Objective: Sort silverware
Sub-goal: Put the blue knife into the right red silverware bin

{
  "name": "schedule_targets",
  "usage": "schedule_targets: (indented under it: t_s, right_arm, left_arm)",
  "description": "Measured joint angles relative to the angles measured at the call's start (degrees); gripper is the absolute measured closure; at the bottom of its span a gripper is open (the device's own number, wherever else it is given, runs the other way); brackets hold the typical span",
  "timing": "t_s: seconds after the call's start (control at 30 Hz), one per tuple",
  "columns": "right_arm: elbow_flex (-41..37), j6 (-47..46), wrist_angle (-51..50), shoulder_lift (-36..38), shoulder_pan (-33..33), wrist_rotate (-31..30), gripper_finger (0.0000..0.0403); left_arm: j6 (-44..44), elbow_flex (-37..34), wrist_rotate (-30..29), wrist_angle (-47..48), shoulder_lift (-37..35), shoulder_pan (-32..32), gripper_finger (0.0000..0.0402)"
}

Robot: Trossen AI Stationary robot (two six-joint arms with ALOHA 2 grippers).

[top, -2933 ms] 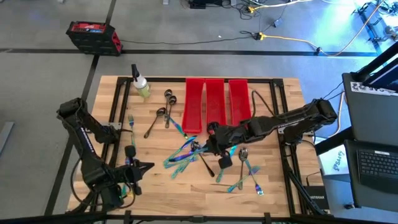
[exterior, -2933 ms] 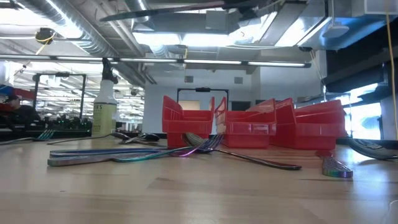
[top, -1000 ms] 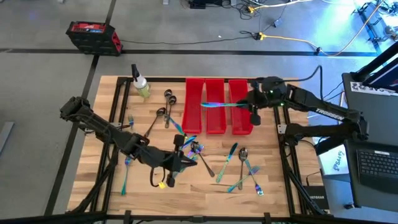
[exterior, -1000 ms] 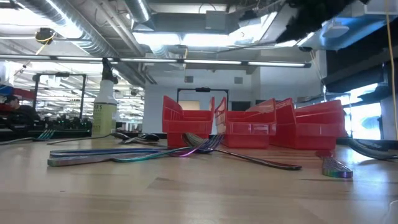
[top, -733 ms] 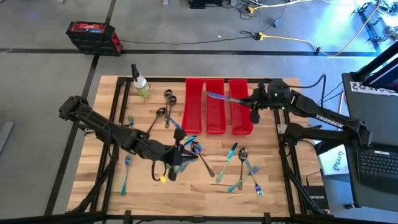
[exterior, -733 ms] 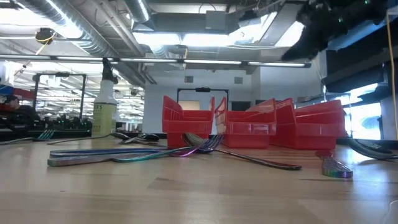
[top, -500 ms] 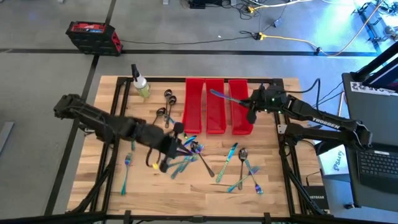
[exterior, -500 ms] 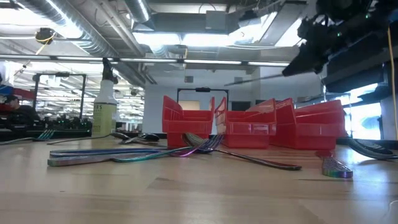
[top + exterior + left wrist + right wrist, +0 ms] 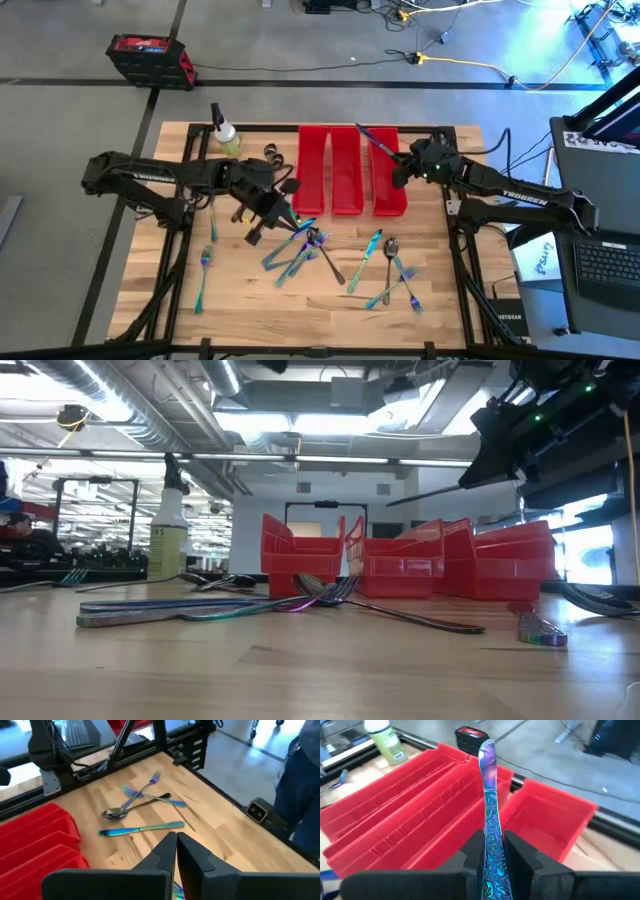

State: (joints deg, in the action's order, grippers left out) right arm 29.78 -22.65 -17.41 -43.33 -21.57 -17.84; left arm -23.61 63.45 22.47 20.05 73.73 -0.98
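High view: a wooden bench carries three long red bins set side by side at its far middle, a spray bottle of yellowish liquid near the far left corner, and loose silverware scattered in front of the bins. The right gripper hangs over the rightmost bin, its fingers clamped on the handle of an iridescent knife whose blade points away from the arm, out over the far end of the bins. In the right wrist view the same knife stands between the two dark fingers, its embossed teal-and-purple handle gripped and its rounded tip above the red bins. The left gripper is stretched across the left half of the bench toward a tangled pile of silverware just in front of the leftmost bin; its fingers are pressed together with nothing between them, as the left wrist view shows. Beyond those fingers, that view takes in a second group of silverware on the right side of the bench: a teal knife, a spoon and crossed forks lying flat. In the high view a single fork lies well apart near the left edge, and dark spoons lie between the bottle and the bins. The low view shows the pile flat on the bench before the bins.
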Motion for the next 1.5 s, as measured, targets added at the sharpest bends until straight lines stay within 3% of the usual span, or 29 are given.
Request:
schedule_targets:
  t_s: [0.2,0.4,0.57,0.7,0.8,1.13,1.3,1.5]
  right_arm:
    - [2.3,-7.5,-3.0,0.0,10.0,-12.5,0.0366]
    - [5.4,-14.4,-8.1,-2.2,18.3,-24.5,0.0366]
    - [5.4,-19.1,-6.7,-7.1,23.2,-30.9,0.0366]
    - [5.4,-23.5,-6.7,-11.9,25.4,-33.9,0.0366]
    - [5.4,-25.5,-6.8,-15.2,26.2,-35.6,0.0366]
    - [5.4,-31.4,-8.6,-21.6,26.1,-37.5,0.0366]
    - [6.3,-33.3,-11.3,-21.7,26.1,-38.3,0.0366]
    - [9.7,-34.5,-20.3,-21.7,26.1,-38.3,0.0366]
  left_arm:
    - [0.7,-11.6,2.1,-11.6,-6.7,5.3,0.0401]
    - [0.6,-22.5,3.3,-22.4,-11.5,6.8,0.0401]
    - [0.0,-34.8,3.8,-41.2,-13.2,6.8,0.0401]
    - [4.6,-44.1,-0.2,-58.0,-13.2,6.9,0.0401]
    - [7.1,-49.1,-1.2,-64.9,-13.2,7.6,0.0401]
    - [10.1,-57.3,-2.3,-69.1,-13.2,7.8,0.0401]
    - [12.5,-60.8,-3.5,-76.7,-15.7,8.0,0.0401]
    - [10.7,-63.0,-3.5,-69.2,-22.6,7.3,0.0401]
